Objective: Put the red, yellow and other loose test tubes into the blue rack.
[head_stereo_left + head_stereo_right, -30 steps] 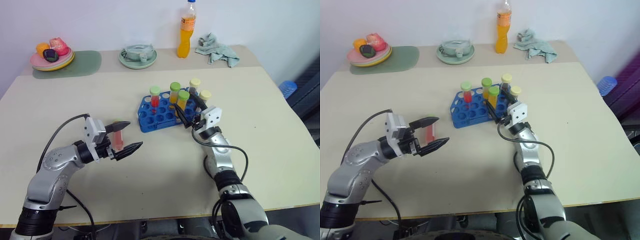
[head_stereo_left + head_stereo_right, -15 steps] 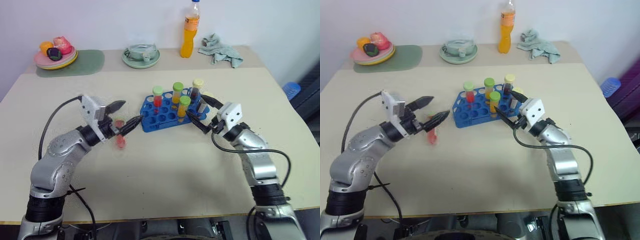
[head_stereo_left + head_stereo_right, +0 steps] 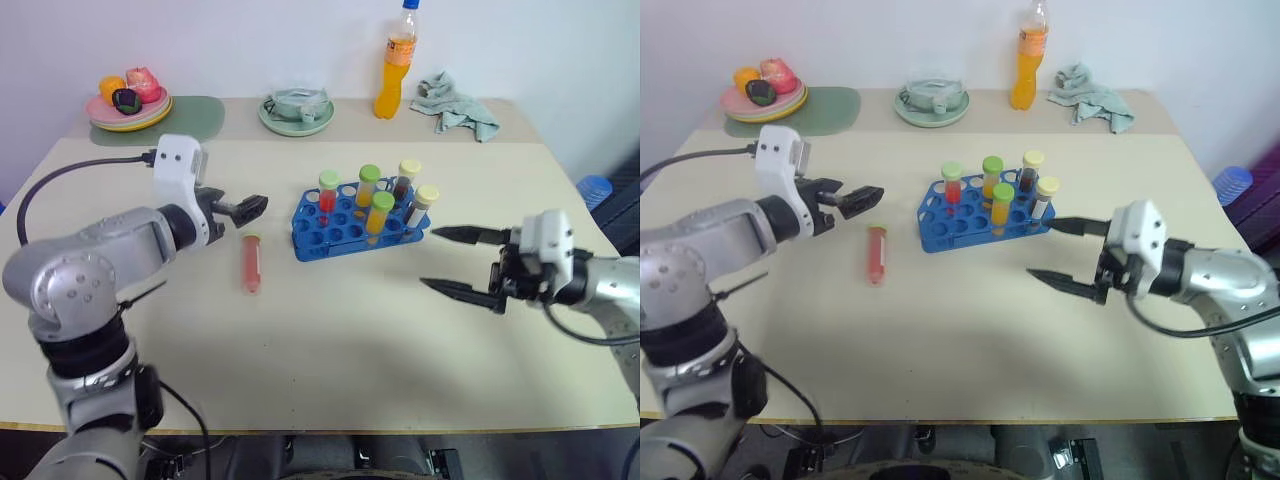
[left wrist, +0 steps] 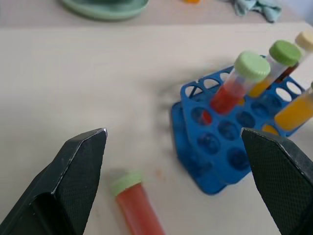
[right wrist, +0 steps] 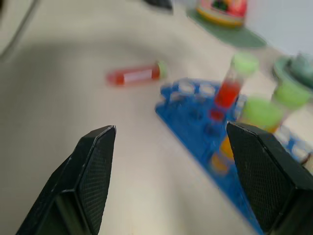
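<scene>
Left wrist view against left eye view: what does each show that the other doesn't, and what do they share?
Left wrist view alone: the left gripper's black textured fingers close up, spread wide with nothing between them.

Left eye view alone: the right gripper, open and empty beside the rack; the orange drink bottle; the plate of fruit on a green mat.

Both: the blue plastic test tube rack holding capped tubes, the loose red tube with a green cap lying on the beige table, the pale green dish and the crumpled cloth.

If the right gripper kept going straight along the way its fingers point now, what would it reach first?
Probably the blue rack: the right gripper, open and empty, points toward it and its standing tubes. Depth is unclear, so it might pass just in front.
</scene>
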Controlling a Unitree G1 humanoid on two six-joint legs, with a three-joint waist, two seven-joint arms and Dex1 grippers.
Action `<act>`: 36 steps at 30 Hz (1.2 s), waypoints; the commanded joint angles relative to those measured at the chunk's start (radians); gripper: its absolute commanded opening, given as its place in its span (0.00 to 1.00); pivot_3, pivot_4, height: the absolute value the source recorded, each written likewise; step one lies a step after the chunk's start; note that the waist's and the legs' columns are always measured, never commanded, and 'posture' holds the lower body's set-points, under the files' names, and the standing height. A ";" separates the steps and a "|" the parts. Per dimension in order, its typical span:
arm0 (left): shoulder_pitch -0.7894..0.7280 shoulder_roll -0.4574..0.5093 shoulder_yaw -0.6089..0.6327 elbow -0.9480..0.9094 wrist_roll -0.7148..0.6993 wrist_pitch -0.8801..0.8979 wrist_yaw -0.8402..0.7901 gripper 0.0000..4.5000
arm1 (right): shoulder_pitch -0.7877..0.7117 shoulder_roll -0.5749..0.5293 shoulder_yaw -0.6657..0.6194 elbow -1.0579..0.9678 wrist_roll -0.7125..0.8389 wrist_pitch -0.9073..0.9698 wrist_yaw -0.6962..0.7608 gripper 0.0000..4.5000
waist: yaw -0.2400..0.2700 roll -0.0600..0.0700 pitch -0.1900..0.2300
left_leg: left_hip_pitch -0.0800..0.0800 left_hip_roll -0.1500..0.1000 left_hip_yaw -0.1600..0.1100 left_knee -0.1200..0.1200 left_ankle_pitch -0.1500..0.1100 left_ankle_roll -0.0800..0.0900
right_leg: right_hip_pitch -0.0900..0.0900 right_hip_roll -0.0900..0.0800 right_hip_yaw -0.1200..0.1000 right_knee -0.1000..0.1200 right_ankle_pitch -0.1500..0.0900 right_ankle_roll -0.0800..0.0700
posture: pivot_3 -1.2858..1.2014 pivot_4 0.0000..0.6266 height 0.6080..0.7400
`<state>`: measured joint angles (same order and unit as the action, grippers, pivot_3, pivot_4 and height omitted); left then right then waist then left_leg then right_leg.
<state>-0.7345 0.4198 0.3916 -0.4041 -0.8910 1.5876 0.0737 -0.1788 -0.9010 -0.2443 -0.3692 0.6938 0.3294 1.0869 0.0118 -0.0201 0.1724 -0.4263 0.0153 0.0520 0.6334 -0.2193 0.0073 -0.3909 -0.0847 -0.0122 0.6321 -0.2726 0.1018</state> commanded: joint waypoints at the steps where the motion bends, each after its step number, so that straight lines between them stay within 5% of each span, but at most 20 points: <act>1: -0.078 0.026 -0.019 0.158 -0.065 0.027 0.162 1.00 | -0.073 -0.016 -0.025 0.008 0.050 0.052 -0.004 0.81 | 0.000 0.000 0.000 | 0.000 0.000 0.000 -0.001 0.000 0.000 | 0.000 0.000 0.000 0.000 0.000 0.000 | 0.52 0.24 1.00; 14: -0.387 0.042 -0.158 0.833 -0.468 0.027 0.773 1.00 | -0.171 0.010 0.036 -0.017 0.029 0.145 -0.039 0.81 | 0.005 -0.003 0.002 | -0.002 -0.001 -0.001 -0.001 0.000 -0.001 | -0.002 -0.005 0.000 0.000 0.002 0.004 | 0.52 0.24 1.00; 25: -0.621 0.048 -0.279 1.350 -0.744 0.027 1.109 1.00 | -0.108 0.022 0.003 -0.068 0.032 0.147 -0.087 0.81 | 0.002 -0.004 0.002 | -0.003 -0.002 0.000 -0.002 0.004 -0.007 | -0.004 -0.003 -0.001 0.001 0.002 0.004 | 0.52 0.24 1.00; 29: -0.724 0.057 -0.311 1.585 -0.715 0.027 1.114 1.00 | -0.097 0.032 0.011 -0.082 0.027 0.142 -0.104 0.81 | 0.002 -0.007 0.004 | -0.003 -0.003 0.000 -0.001 0.004 -0.007 | -0.004 -0.003 -0.001 0.001 0.003 0.005 | 0.52 0.24 1.00; 36: -0.962 0.056 -0.285 2.046 -0.274 0.027 0.840 1.00 | -0.089 0.045 0.010 -0.076 0.021 0.123 -0.105 0.81 | 0.001 -0.011 0.006 | -0.006 -0.008 0.002 -0.001 0.004 -0.007 | -0.005 -0.002 -0.002 -0.002 0.003 0.008 | 0.52 0.24 1.00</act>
<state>-1.6698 0.4654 0.0946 1.5919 -1.2606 1.6095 0.9826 -0.2689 -0.8575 -0.2057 -0.4182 0.7154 0.4727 0.9866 0.0127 -0.0311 0.1788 -0.4322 0.0069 0.0546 0.6325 -0.2154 -0.0002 -0.3960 -0.0866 -0.0143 0.6303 -0.2694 0.1106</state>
